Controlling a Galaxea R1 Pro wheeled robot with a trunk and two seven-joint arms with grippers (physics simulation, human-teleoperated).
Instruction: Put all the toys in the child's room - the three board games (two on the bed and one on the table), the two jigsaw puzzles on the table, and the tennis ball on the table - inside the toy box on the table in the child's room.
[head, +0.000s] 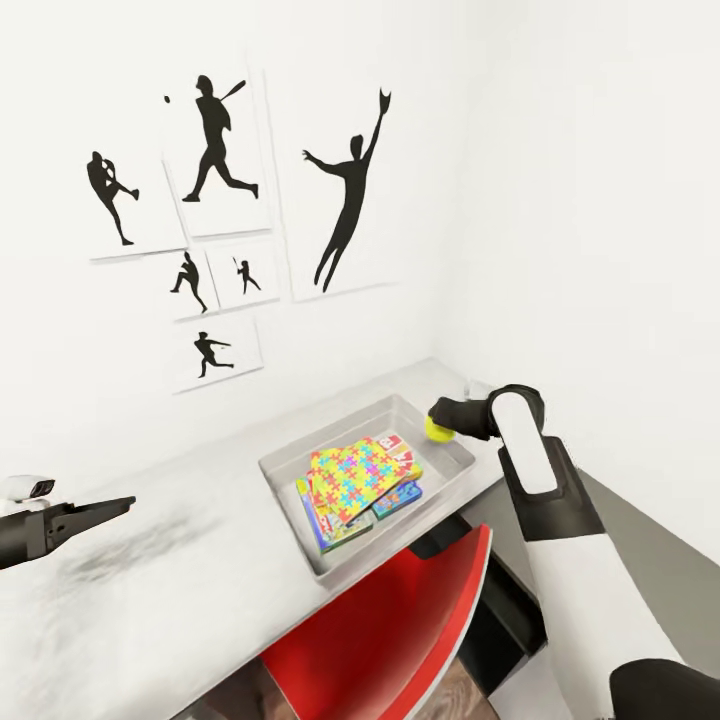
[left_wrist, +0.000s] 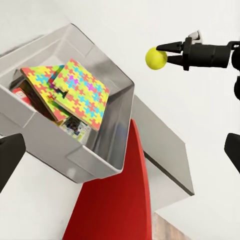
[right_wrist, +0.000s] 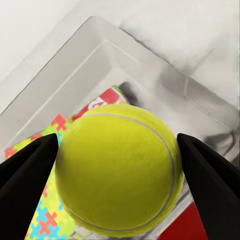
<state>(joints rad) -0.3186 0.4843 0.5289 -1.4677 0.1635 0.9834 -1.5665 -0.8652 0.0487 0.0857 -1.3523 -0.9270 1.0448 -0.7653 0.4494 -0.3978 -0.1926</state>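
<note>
The pale grey toy box (head: 290, 470) stands on the table (head: 150, 600), and holds the two jigsaw puzzles (head: 358, 477) lying on top of the board games (head: 400, 497). My right gripper (head: 437, 428) is shut on the yellow-green tennis ball (head: 436, 429) and hovers above the box's right rim. In the left wrist view the ball (left_wrist: 156, 58) hangs in my right gripper (left_wrist: 159, 54) off to the side of the box (left_wrist: 75, 155), with the puzzles (left_wrist: 80, 90) inside. In the right wrist view the ball (right_wrist: 117, 167) sits between both fingers (right_wrist: 210, 180), over the box (right_wrist: 120, 55). My left gripper (head: 125, 504) is open over the table's left part.
A red chair (head: 400, 630) is tucked under the table just in front of the toy box. White walls with black baseball silhouettes (head: 215, 140) close the corner behind and to the right. Grey floor runs along the right wall.
</note>
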